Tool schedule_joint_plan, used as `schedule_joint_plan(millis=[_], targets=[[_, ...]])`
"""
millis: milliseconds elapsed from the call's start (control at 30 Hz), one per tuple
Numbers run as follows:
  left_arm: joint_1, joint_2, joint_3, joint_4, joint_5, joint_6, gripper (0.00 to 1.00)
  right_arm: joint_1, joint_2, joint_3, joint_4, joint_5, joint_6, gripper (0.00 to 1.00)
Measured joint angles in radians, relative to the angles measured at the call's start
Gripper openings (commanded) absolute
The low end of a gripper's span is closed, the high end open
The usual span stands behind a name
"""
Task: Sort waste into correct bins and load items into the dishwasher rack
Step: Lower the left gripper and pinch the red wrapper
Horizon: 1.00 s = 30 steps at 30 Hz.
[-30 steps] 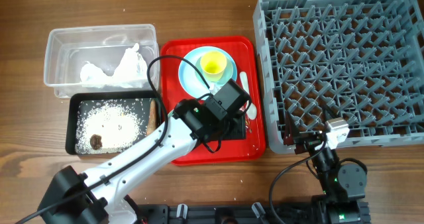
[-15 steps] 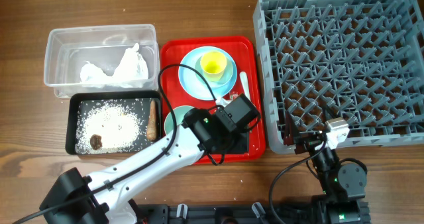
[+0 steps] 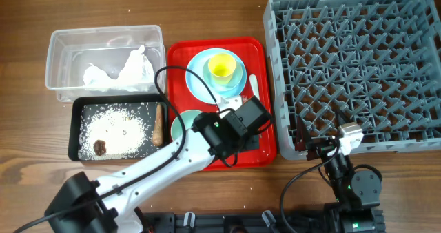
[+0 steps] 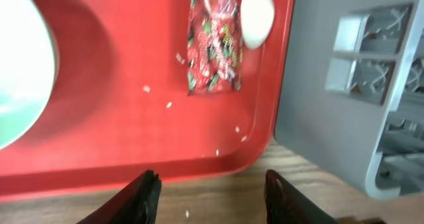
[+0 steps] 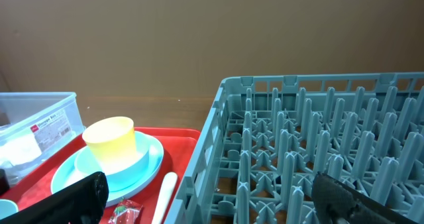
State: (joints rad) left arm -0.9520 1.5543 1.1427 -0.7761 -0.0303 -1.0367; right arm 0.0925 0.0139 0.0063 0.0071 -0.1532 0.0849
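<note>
Hovering over the near right corner of the red tray point(image 4: 99, 118), the left gripper point(image 4: 212, 184) has barely shifted within the last second and now stands half open and empty. The wrapper point(image 4: 213, 48) still lies flat on the tray against the spoon point(image 4: 257, 15), so it probably needs a fresh grasp before binning. The right gripper point(image 5: 212, 194) rests wide open by the rack point(image 5: 318, 151).

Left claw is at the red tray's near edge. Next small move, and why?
Probably ease the left claw forward over the snack wrapper and lower onto its near end. The claw stands open and empty by the red tray, the wrapper lies flat ahead, and the spoon lies against its far end, leaving the near end freer.
</note>
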Motion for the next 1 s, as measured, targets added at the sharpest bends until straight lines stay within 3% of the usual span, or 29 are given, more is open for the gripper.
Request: schedule_joint_plan(millis=[233,367,567,1000], targets=[[0.003,0.127,0.0,0.112,-0.063,-0.002,0.6,0.0,0.0,0.0,0.0,0.0,0.0,1.0],[0.059,0.183,0.0,0.149,-0.098,-0.002,0.71,0.0,0.0,0.0,0.0,0.0,0.0,1.0],[0.13,0.201,0.0,0.286,-0.114,0.064,0.68,0.0,0.0,0.0,0.0,0.0,0.0,1.0],[0.129,0.301,0.0,0.314,-0.116,0.097,0.65,0.0,0.0,0.0,0.0,0.0,0.0,1.0]])
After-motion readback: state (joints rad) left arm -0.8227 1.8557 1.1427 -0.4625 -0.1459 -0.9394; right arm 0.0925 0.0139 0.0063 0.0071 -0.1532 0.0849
